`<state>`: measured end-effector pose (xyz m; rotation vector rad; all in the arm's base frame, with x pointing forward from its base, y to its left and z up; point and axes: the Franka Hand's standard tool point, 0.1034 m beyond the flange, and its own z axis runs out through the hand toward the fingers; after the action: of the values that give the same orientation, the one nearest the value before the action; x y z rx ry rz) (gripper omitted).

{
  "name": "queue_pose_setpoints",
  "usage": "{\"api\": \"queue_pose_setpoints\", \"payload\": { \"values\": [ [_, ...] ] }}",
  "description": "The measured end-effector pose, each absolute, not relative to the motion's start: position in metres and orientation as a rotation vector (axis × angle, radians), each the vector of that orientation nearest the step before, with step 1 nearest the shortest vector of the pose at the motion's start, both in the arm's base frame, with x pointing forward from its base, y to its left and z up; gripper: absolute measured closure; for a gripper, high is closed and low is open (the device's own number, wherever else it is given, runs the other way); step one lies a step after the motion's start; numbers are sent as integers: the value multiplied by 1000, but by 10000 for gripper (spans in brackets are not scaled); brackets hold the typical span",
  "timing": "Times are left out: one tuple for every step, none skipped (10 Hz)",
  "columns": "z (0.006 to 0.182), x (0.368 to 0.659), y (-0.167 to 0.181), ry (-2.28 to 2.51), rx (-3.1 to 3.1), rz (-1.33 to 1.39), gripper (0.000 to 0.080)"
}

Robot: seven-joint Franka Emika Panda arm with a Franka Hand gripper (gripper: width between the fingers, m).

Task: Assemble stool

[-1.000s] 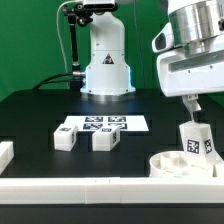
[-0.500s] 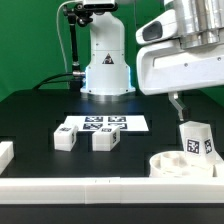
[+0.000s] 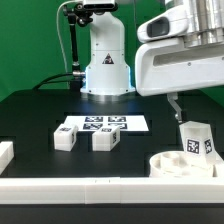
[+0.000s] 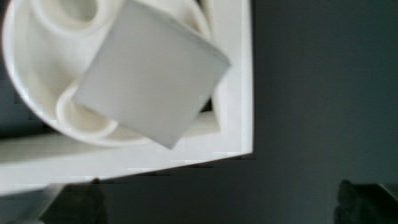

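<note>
Claw (image 4: 199, 204) spread wide — clear of leg (image 3: 195, 141), seat (image 3: 163, 161)

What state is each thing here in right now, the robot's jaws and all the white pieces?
Jaws: open, holding nothing.
Standing leg: on end on the seat disc, not held.
Seat disc: flat on the table, one leg on it.
Loose leg, exterior view's left: lying on the table, unattached.
Loose leg, exterior view's right: lying on the table, unattached.
</note>
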<state>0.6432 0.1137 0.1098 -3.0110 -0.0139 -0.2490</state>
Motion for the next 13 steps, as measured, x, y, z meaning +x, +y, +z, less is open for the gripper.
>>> {"api": "queue_pose_setpoints", "payload": {
  "values": [
    [109,643,114,-156,-3027,-253,151],
    [107,641,115,-332,-3042,-250,151],
    [104,639,114,-518,-3044,-232,151],
    [102,638,113,-584,-3041,-228,151],
    [102,639,111,-683,-3032,-229,151],
    [102,639,110,-717,-3028,-229,151],
    [100,639,110,-743,-3024,-229,151],
    [94,635,113,-747,-3022,-222,151],
    [88,631,115,-753,-3020,-209,151],
    [85,630,116,-761,-3021,-202,151],
    [83,629,116,-777,-3022,-195,151],
    [82,629,116,-777,-3022,-192,151],
    [82,628,116,-776,-3022,-191,151]
  ]
}}
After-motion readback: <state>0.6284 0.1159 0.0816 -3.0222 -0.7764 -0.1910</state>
